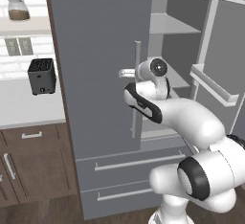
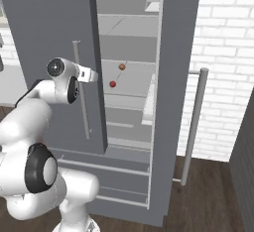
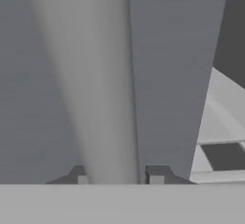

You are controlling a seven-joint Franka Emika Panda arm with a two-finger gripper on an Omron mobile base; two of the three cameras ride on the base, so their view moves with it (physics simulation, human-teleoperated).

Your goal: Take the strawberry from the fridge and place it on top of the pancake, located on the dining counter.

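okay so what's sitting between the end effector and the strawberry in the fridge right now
The fridge's closed left door, whose handle the end effector clamps; the strawberry sits on a shelf beyond its edge, per the right base view.

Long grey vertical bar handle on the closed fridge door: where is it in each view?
Left base view: long grey bar handle, centre, upright.
Right base view: left of centre.
Hand view: wide, down the middle.
Shared landmark: flat matte grey closed door behind it.

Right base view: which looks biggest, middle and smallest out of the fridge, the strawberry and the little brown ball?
1. The fridge, by far the biggest.
2. and 3. The strawberry and the brown ball look about the same tiny size, so no ranking between them.
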